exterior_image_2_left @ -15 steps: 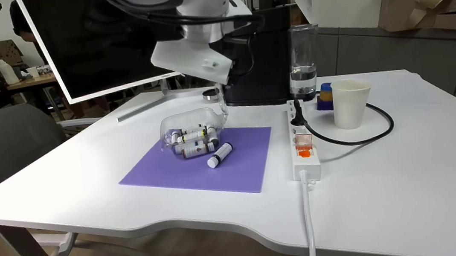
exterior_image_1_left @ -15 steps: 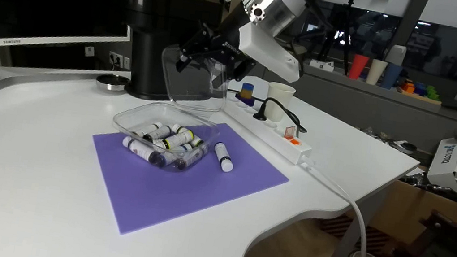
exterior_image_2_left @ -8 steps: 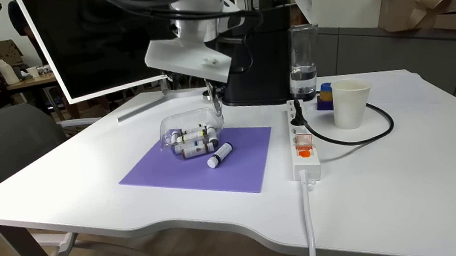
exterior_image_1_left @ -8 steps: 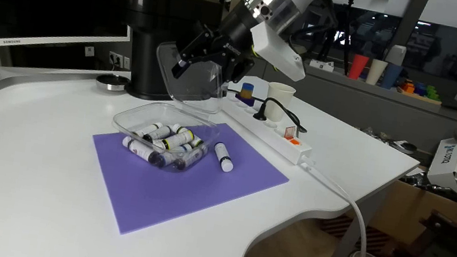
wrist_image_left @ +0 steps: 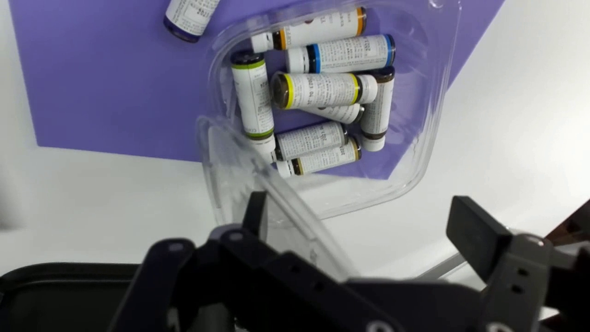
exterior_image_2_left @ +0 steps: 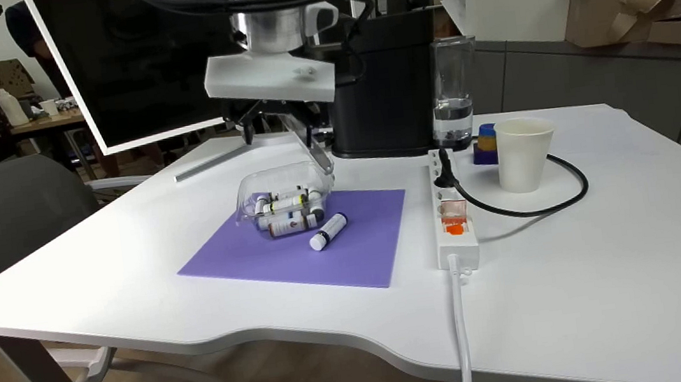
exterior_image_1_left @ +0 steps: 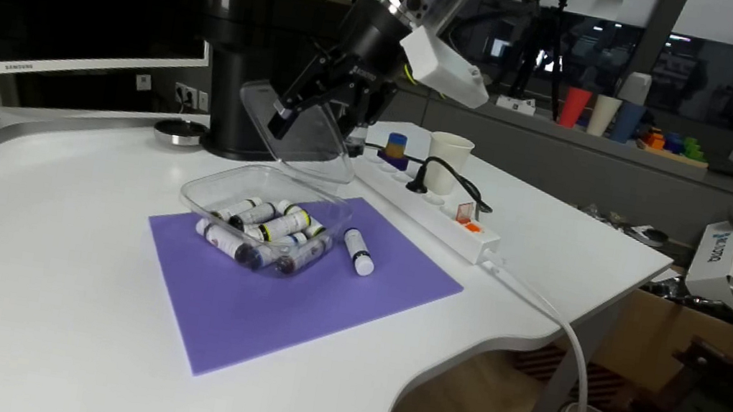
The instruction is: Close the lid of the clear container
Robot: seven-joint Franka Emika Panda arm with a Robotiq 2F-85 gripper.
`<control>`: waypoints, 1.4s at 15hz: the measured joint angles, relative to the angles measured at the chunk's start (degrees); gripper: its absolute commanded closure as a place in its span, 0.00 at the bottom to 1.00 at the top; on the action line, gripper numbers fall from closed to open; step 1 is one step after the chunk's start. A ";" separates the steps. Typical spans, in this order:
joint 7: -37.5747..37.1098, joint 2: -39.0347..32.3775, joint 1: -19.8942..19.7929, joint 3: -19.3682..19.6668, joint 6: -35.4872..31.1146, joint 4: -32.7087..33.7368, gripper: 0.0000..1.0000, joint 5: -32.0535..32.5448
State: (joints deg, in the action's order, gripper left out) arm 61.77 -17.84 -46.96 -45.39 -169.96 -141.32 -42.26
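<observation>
The tool [exterior_image_1_left: 316, 134] slants downward, its fingers [wrist_image_left: 477, 237] spread wide

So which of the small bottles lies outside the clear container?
The small bottle lying directly on the purple mat, nearest the power strip; the other small bottles lie inside the clear container.

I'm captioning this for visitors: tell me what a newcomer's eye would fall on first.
Probably the vivid purple mat on the white table, with the clear container of small bottles sitting partly on it. Next, perhaps, the open gripper by the tilted lid, with the tall black machine behind.
</observation>
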 measured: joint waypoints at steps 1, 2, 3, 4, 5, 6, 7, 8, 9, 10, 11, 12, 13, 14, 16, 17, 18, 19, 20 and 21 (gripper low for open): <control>-1.71 0.72 2.15 1.79 0.01 -0.34 0.00 2.72; -3.44 1.45 4.30 3.69 0.01 -0.70 0.00 5.47; -5.50 2.18 6.67 5.91 0.02 -1.02 0.00 8.64; -8.02 2.94 9.21 8.49 0.19 -1.32 0.00 12.21; -10.85 3.65 11.79 11.27 0.77 -1.46 0.00 16.01; -14.07 4.34 14.49 14.32 1.54 -1.48 0.00 20.25; -17.53 4.99 17.10 17.40 2.58 -1.43 0.00 24.78; -20.28 5.53 20.38 21.09 3.86 -1.17 0.00 28.25; -22.49 6.01 24.28 25.30 5.50 -0.68 0.00 31.32; -24.71 6.26 27.72 28.85 7.13 -0.01 0.00 34.41; -27.01 6.26 30.96 31.97 8.96 0.94 0.00 37.71; -28.95 6.15 33.55 34.28 10.60 1.88 0.00 40.52; -30.48 5.89 35.78 36.00 12.21 2.94 0.00 42.88; -31.54 5.46 37.65 37.16 13.54 4.04 0.00 44.78; -32.50 3.93 40.55 38.42 15.50 6.41 0.00 47.37; -32.57 2.93 41.67 38.69 16.09 7.64 0.00 48.23; -32.58 1.84 42.60 38.86 16.60 8.90 0.00 48.99; -32.59 0.75 43.47 39.05 16.94 10.14 0.00 49.68; -32.61 -0.28 44.21 39.17 17.27 11.33 0.00 50.38; -32.61 -1.23 44.86 39.20 17.76 12.53 0.00 50.94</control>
State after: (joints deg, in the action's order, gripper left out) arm 29.16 -19.08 -2.10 -6.19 -152.19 -128.79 8.68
